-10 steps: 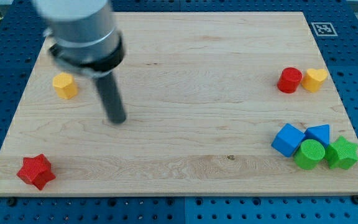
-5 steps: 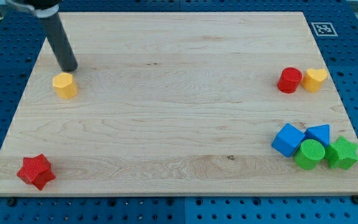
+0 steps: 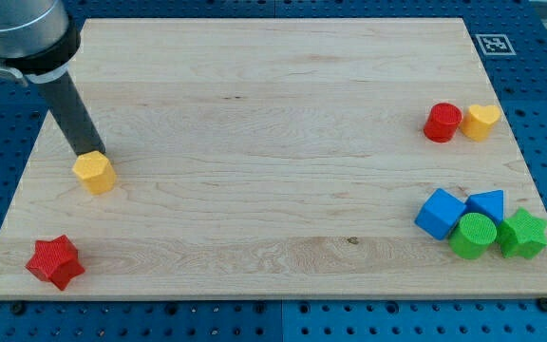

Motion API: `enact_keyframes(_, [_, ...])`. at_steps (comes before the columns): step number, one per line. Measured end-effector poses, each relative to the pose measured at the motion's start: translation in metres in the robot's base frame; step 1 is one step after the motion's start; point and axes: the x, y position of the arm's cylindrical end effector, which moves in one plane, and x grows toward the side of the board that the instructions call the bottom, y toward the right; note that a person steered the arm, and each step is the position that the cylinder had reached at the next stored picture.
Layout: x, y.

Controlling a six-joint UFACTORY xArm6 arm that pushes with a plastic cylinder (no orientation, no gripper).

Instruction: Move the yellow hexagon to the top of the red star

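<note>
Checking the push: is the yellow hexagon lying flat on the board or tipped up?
Flat. The yellow hexagon shows its whole top face level on the board, with my tip at its top edge.

The upper part of my arm point(image 3: 22, 33) is cut off by the view's top and left edges. My tip point(image 3: 91, 152) meets the yellow hexagon point(image 3: 94, 173) at its upper edge; the exact contact point is too small to resolve. The green cylinder point(image 3: 473, 235) partly hides the blue block point(image 3: 487, 205) behind it.
</note>
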Motion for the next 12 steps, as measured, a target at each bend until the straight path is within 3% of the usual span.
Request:
enact_keyframes(2, [0.002, 0.048])
enact_keyframes(12, [0.014, 0.005])
